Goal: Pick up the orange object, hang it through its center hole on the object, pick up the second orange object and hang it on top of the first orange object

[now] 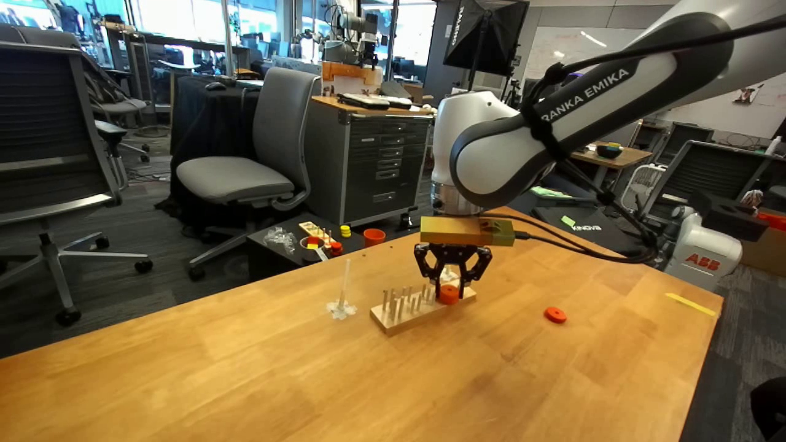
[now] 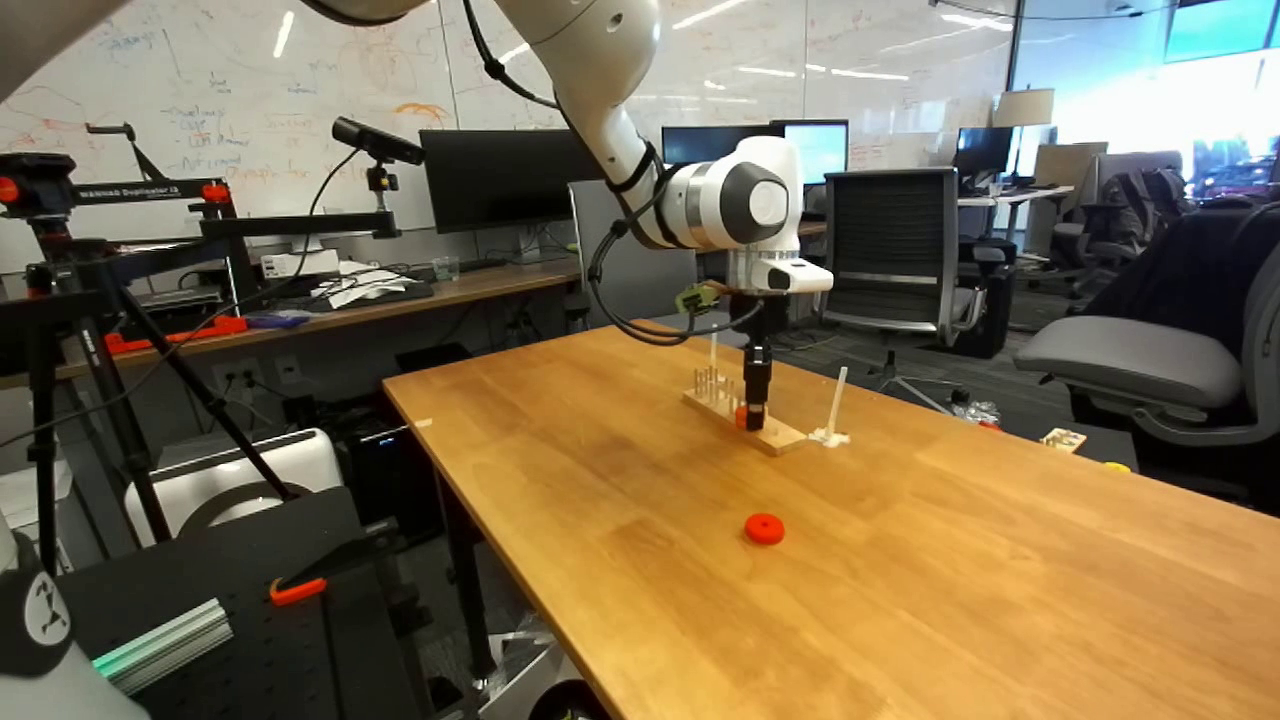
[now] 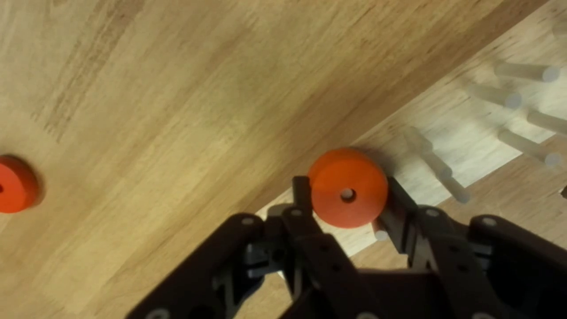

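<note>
- Orange disc (image 3: 341, 173): at the wrist view's lower centre, over the rack; a pale spot shows in the centre hole, but whether it is a peg tip or bare base cannot be told; if no peg has entered, release would probably leave the disc loose and liable to slide.
- Gripper (image 1: 449, 293): closed on the disc, one finger at either side; pushing down with hole and peg out of line could tilt the disc in the grip.
- Near peg (image 3: 380, 232): just beside the disc's lower edge, close to the finger at frame right; opening there may knock it.
- Rack (image 1: 398, 323): centre of an exterior view; side load may shift it, if unfixed.
- Second orange disc (image 2: 764, 529): flat on the table (image 2: 950, 580), lower centre of an exterior view; a badly seated first disc would spoil its stacking.
- Thin upright (image 2: 837, 402): right of the rack in that frame; a sideways retreat might strike it.
</note>
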`<state>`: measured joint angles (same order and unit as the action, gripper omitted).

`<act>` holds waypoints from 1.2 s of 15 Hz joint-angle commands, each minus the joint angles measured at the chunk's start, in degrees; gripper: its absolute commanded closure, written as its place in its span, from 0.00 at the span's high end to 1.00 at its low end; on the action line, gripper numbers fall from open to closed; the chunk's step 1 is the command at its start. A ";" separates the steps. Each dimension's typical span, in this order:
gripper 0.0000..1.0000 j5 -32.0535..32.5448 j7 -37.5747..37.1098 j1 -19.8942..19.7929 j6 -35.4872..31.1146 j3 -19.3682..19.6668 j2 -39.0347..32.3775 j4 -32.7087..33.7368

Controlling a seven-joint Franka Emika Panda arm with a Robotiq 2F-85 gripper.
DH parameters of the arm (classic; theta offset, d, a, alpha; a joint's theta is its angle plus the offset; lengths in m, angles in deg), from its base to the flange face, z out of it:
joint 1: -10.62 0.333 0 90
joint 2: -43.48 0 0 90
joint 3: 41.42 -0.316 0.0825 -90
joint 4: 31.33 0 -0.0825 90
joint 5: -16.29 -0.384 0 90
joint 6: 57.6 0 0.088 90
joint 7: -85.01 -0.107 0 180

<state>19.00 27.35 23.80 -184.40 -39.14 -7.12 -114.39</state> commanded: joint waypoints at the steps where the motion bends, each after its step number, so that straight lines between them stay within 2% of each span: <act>1: 0.43 -0.55 0.27 0.45 0.21 0.54 -0.18 0.31; 13: 0.43 -0.55 0.27 0.45 0.36 0.53 -0.24 0.45; 14: 0.18 -0.55 0.27 0.45 0.36 0.53 -0.24 0.45; 15: 0.64 -0.50 0.40 0.45 0.67 0.53 -0.26 0.52; 18: 0.82 -0.56 0.26 0.42 0.31 0.56 -0.29 0.36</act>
<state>19.00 27.35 23.80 -184.21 -39.12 -7.26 -114.28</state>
